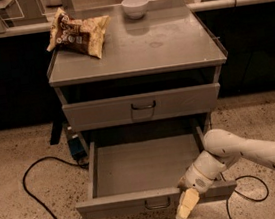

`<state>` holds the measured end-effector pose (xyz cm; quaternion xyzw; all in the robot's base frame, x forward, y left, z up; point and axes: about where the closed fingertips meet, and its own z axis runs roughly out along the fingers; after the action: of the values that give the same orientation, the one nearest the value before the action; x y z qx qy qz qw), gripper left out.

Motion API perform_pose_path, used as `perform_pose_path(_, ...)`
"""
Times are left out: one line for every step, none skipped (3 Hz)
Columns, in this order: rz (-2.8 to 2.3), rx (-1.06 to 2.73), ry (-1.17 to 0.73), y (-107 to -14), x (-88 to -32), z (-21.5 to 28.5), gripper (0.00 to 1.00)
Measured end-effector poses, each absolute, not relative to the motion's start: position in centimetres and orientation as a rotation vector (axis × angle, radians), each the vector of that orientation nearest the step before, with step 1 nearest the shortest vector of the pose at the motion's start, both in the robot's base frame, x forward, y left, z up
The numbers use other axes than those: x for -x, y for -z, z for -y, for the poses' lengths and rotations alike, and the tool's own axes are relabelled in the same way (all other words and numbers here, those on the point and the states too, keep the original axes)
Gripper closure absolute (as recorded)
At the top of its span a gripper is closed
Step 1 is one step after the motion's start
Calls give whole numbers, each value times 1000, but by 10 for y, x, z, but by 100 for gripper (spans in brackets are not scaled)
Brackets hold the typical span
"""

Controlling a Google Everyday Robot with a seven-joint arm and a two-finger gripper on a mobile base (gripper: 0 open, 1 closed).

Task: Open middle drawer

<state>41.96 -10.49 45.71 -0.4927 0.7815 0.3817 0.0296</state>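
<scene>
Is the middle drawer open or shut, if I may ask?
Open: middle drawer pulled out, its tray floor showing; gripper at its front edge.

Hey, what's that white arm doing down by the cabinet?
A one-armed robot is working on the drawers of a grey cabinet. The middle drawer is pulled well out, showing its grey tray, while the drawer above is shut. The gripper points down at the open drawer's front panel, just right of its small handle. A chip bag and a white bowl sit on the cabinet top.
</scene>
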Motion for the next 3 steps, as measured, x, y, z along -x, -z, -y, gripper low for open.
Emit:
perform_pose_path(-2427, 1477, -1197, -466, -404, 114, 0)
perform_pose_path(-2427, 1404, -1241, -489, -375, 122, 0)
perform_pose_path(-2442, 1320, -1252, -500, -350, 135, 0)
